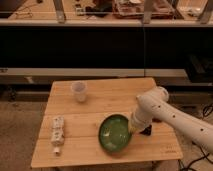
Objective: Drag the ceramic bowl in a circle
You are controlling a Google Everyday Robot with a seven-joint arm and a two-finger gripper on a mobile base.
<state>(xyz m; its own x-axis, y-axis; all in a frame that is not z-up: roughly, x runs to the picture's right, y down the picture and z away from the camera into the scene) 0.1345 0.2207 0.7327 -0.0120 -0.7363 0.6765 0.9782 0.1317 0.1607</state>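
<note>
I'm holding my gripper (pixel 133 127) at the right rim of the ceramic bowl (pixel 115 135), w/ the bowl held tilted front-center over the wooden table (pixel 105 105). White cup (pixel 79 91) standing far back-left, well apart.

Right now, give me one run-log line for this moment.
task: circle drag | ceramic bowl: near front edge of table | gripper: at bowl's right rim | white cup: back left, apart

Warm, dim overhead lighting: tabletop (pixel 110 102) lit, background dark. Soft sheen on the ceramic bowl (pixel 115 134); my gripper (pixel 134 128), at its right rim, evenly lit.
</note>
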